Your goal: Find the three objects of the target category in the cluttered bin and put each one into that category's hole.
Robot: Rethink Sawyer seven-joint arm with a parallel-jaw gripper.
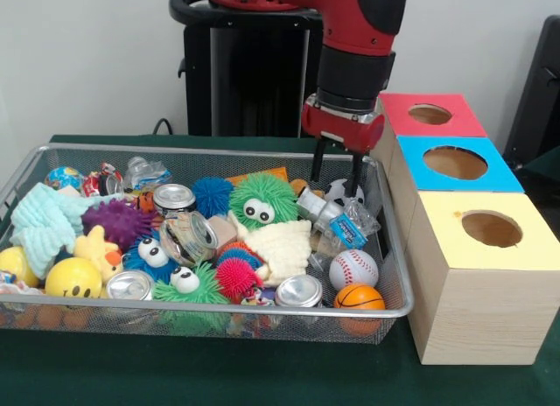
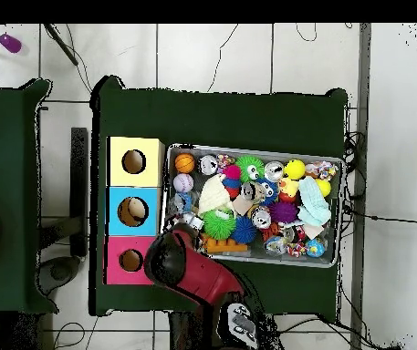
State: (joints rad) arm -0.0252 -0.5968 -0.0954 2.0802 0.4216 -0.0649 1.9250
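Green cloth covers the table, and on it sits a wire mesh bin crammed with toys, cans and crumpled wrappers. Beside the bin stand three wooden boxes with round holes: a yellow-topped box, a blue-topped box and a red-topped box. The red and black arm reaches down over the bin's far corner next to the boxes, its gripper spread apart, holding nothing, the two dark fingers straddling a soccer ball. A baseball and a small basketball lie together in the near corner by the yellow-topped box. A green fuzzy toy with eyes sits mid-bin, a smiley yellow ball at the opposite end
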